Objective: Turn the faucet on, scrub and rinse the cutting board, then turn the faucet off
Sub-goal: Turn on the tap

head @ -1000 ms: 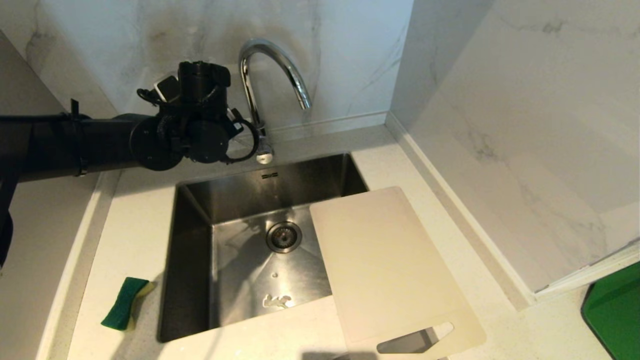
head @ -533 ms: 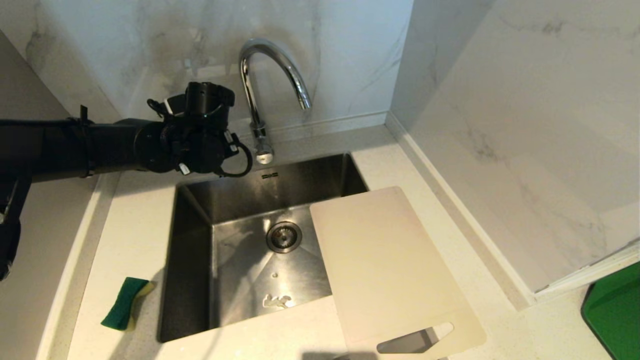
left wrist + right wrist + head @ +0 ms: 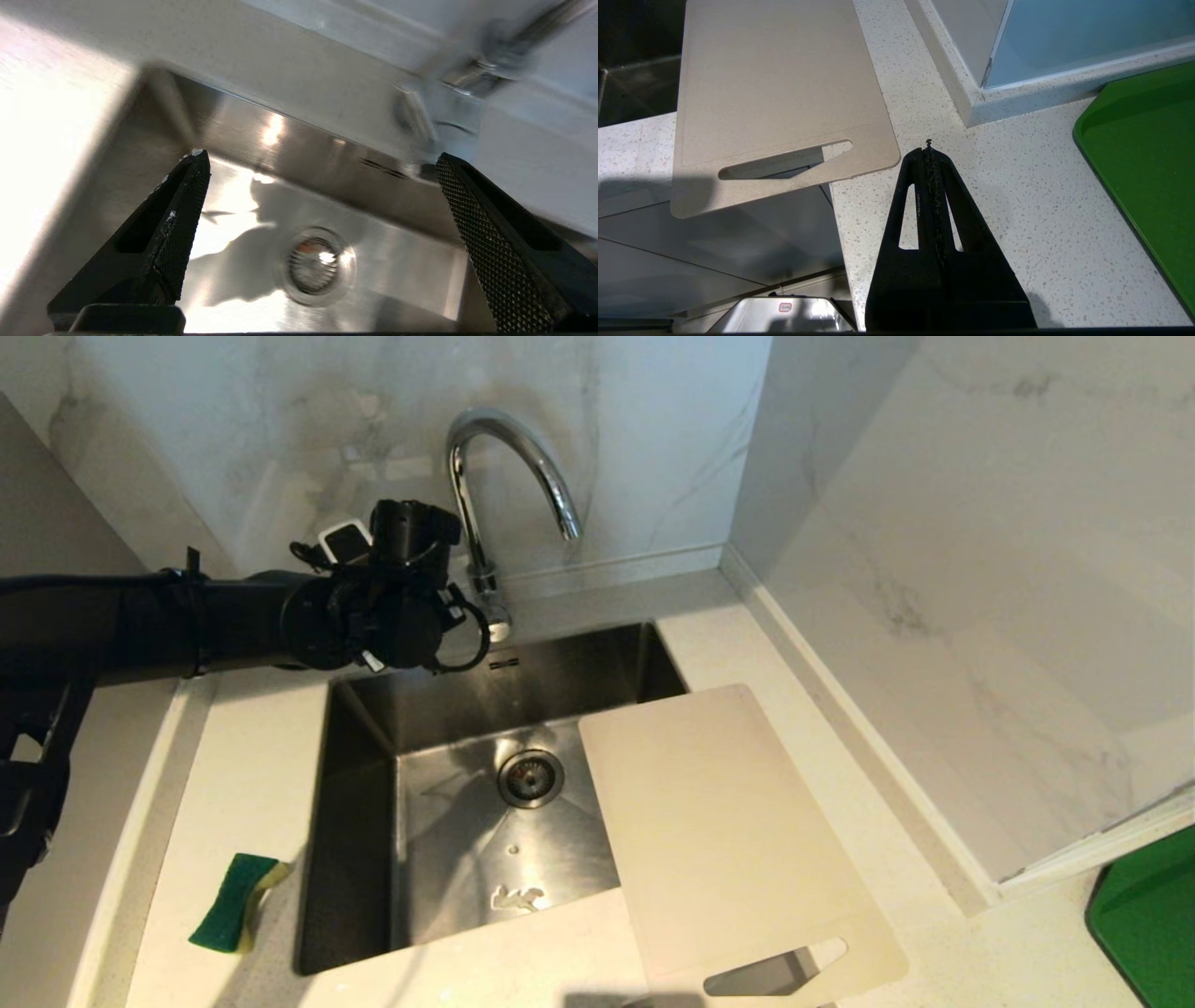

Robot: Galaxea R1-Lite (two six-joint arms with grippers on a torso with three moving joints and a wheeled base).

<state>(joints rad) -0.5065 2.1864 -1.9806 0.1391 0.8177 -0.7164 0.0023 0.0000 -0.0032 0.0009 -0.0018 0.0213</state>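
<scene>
The chrome faucet (image 3: pixel 512 467) stands behind the sink, and no water shows at its spout. My left arm's wrist (image 3: pixel 397 611) hangs just left of the faucet base, above the sink's back edge. The left gripper (image 3: pixel 321 157) is open wide with nothing between its fingers (image 3: pixel 180 224). The blurred faucet base (image 3: pixel 467 79) lies just beyond one fingertip. The cream cutting board (image 3: pixel 719 831) lies across the sink's right rim, its handle slot over the counter's front edge. My right gripper (image 3: pixel 928 149) is shut and empty, parked above the counter beside the cutting board (image 3: pixel 775 84).
A green and yellow sponge (image 3: pixel 233 901) lies on the counter left of the steel sink (image 3: pixel 359 821). The drain (image 3: pixel 529 777) sits mid-basin. A green tray (image 3: pixel 1144 915) is at the far right. Marble walls close in behind and to the right.
My left arm has moved right and down, bringing the wrist closer to the faucet base. The cutting board and sponge have not moved.
</scene>
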